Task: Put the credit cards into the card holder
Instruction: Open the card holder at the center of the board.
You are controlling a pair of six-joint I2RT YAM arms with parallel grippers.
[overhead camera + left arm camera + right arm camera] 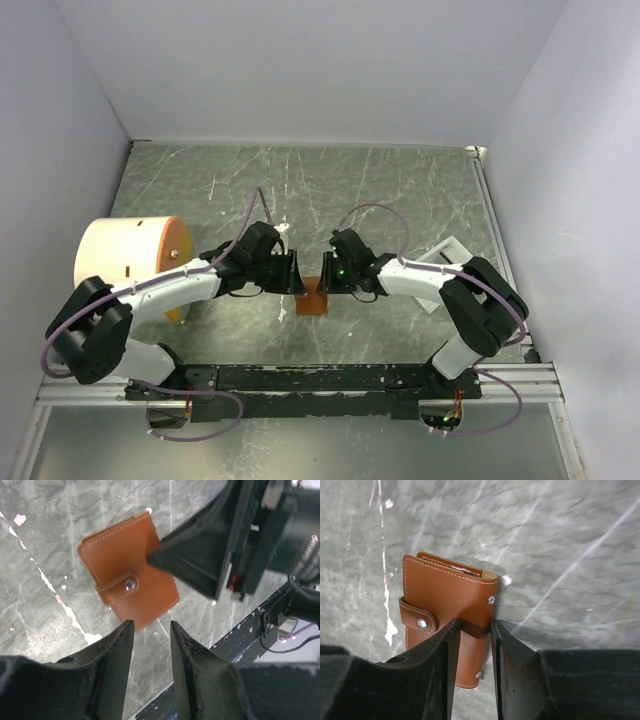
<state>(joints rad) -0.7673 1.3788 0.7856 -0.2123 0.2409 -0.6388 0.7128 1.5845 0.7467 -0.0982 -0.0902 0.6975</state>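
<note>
The small brown leather card holder [311, 303] lies closed, with its snap strap fastened, on the grey marbled worktop [400, 190], between the two arms. The right hand [475, 627] stands over one end of it with its fingers a little apart, and the leather shows through the gap; whether they touch it I cannot tell. The left hand [150, 630] is just beside the holder, fingers slightly spread with nothing between them. A pale orange cylinder [125, 255] stands well apart, at the left.
</note>
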